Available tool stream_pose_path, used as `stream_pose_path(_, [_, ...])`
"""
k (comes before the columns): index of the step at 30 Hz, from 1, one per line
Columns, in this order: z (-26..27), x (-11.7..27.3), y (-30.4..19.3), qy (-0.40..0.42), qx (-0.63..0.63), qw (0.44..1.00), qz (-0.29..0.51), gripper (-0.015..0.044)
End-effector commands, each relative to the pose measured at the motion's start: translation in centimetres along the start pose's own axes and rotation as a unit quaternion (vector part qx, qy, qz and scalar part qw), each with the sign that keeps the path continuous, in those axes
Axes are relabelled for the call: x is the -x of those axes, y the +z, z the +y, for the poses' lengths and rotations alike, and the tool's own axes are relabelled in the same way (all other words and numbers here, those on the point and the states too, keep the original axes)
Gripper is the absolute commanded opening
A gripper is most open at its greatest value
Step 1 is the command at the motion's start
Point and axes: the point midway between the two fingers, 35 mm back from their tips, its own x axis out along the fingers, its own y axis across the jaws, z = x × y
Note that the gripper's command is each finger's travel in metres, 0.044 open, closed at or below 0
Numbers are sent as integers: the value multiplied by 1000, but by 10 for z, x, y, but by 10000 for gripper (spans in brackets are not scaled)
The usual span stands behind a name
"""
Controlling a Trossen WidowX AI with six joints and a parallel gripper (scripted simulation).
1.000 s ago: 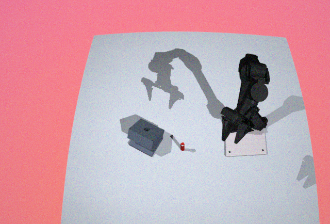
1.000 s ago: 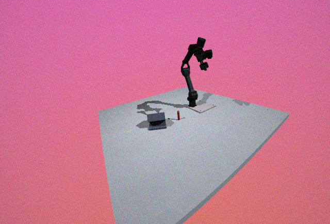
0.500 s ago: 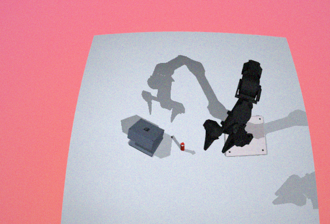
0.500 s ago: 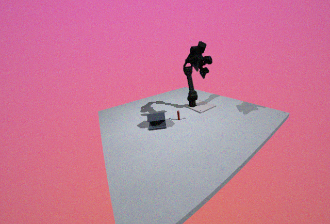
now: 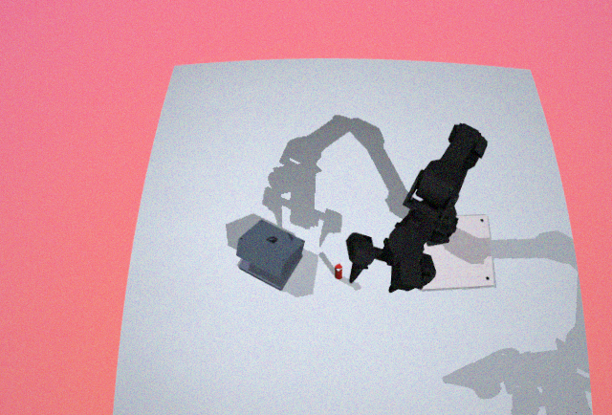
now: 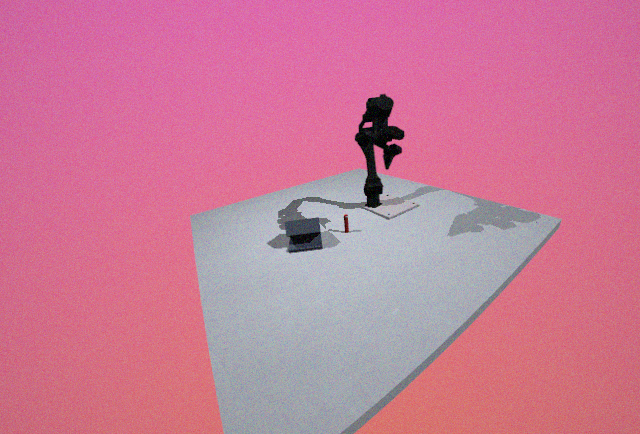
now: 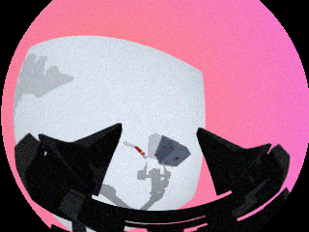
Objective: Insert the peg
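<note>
A pink backdrop surrounds a pale grey table [image 6: 361, 289], where the black arm [image 6: 373, 160] rises from a white base plate [image 6: 395, 208] and casts long shadows. The grey panel [image 5: 269, 251] sits well apart from the plate, its sloped face carrying one dark hole [image 5: 272, 239], which seems to point up and toward the arm, though the slope is hard to read. The red peg [image 6: 345, 223] stands upright between panel and plate, long axis vertical, while the gripper [image 7: 157, 145] hangs high above the table, fingers spread wide and holding nothing.
</note>
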Motion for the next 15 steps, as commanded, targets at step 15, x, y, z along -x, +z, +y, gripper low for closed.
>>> stream_pose_path(15, [-4, -69, -65, 55, -175, 975, 125, 440])
